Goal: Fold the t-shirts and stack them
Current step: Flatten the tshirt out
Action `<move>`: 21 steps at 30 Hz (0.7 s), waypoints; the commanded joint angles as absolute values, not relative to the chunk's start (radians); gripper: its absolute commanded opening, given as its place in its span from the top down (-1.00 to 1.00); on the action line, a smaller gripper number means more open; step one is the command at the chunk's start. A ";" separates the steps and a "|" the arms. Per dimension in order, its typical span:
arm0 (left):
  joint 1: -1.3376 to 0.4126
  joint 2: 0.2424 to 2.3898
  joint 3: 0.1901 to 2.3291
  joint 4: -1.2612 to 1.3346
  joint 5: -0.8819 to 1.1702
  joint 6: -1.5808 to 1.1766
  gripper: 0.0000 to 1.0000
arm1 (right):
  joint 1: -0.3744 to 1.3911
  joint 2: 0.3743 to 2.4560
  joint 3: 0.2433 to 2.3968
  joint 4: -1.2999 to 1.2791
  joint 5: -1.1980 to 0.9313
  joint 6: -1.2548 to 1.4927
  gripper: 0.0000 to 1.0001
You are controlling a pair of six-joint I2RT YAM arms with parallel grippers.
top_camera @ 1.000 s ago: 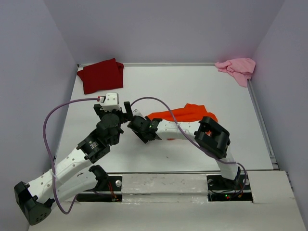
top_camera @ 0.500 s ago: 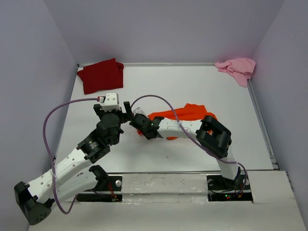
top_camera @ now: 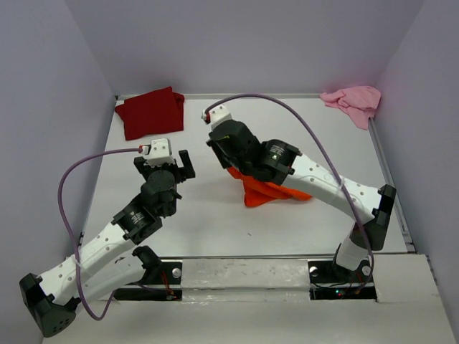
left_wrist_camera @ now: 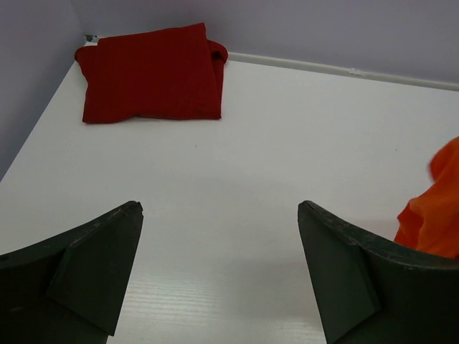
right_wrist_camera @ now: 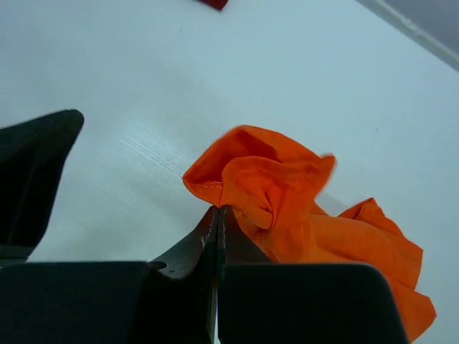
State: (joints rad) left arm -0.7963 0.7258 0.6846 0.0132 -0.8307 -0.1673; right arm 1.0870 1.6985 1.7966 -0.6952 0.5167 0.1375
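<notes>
Two right fingers [right_wrist_camera: 190,254] pinch orange t-shirt [right_wrist_camera: 287,208] — bunched.

White tabletop [top_camera: 215,229], matte, with faint streaked grain showing in wrist views. Pale lavender enclosure walls [top_camera: 251,43] standing at far, left and right edges. Thin light rail [top_camera: 251,95] along far edge, running corner to corner at foot of back wall. Second rail [top_camera: 391,186] along right edge, from far right corner toward near right corner. White board [top_camera: 244,274] across near edge, with dark seam between board and tabletop.
</notes>
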 commanded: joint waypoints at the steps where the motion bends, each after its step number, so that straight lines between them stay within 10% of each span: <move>1: -0.792 0.732 0.680 0.038 -0.867 -0.169 -0.98 | 1.089 1.670 1.943 -0.753 0.549 0.068 1.00; 11: -0.792 0.739 0.676 0.040 -0.853 -0.170 -0.98 | 1.089 1.775 2.506 -0.807 0.676 -0.142 1.00; 21: -0.792 0.756 0.676 0.037 -0.845 -0.175 -0.98 | 1.089 1.588 2.465 -0.519 0.908 -0.391 1.00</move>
